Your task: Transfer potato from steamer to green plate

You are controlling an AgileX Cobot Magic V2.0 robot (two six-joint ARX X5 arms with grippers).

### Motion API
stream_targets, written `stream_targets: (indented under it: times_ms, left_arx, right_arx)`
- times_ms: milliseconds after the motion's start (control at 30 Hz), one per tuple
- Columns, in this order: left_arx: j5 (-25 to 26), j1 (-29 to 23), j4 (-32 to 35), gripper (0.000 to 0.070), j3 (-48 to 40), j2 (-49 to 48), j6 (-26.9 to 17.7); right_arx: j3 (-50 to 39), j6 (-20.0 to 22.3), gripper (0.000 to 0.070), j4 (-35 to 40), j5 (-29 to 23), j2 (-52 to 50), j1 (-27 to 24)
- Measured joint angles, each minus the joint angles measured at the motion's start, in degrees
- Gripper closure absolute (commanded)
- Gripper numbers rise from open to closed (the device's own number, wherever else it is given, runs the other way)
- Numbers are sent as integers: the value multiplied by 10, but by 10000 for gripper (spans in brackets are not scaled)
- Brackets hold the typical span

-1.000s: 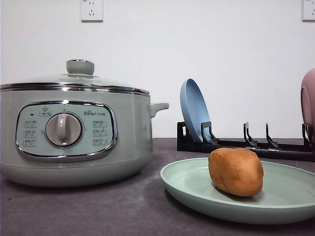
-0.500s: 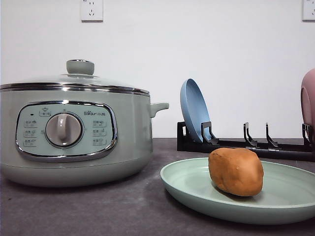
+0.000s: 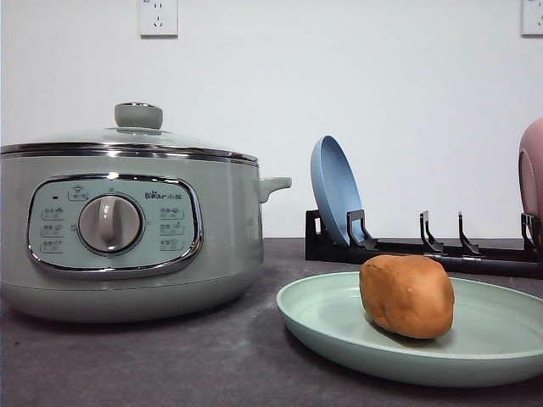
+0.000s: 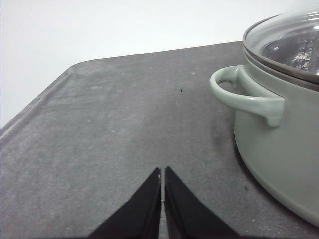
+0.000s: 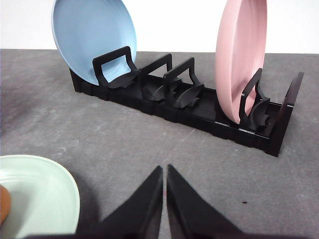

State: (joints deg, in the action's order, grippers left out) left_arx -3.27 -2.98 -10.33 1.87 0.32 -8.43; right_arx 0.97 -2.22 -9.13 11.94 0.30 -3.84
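The orange-brown potato (image 3: 406, 296) rests on the green plate (image 3: 322, 318) at the front right of the table. The pale green steamer (image 3: 127, 225) stands to the left with its knobbed glass lid on. In the left wrist view my left gripper (image 4: 162, 172) is shut and holds nothing, hovering over bare table beside the steamer's side handle (image 4: 246, 97). In the right wrist view my right gripper (image 5: 165, 169) is shut and holds nothing, between the green plate (image 5: 45, 191) and the rack; a sliver of the potato (image 5: 3, 204) shows at the edge.
A black dish rack (image 5: 199, 107) stands behind the plate, holding a blue plate (image 5: 92, 37) and a pink plate (image 5: 239, 55) upright. In the front view the rack (image 3: 424, 246) sits at the back right. The table's rounded far corner (image 4: 75, 67) lies beyond the steamer.
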Motion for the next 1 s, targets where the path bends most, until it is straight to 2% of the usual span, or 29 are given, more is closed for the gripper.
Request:
stream_targets:
  times_ms: [1000]
  left_arx:
    - [0, 0, 0, 697, 0, 0, 0]
  right_arx:
    - [0, -2, 700, 0, 0, 0, 0]
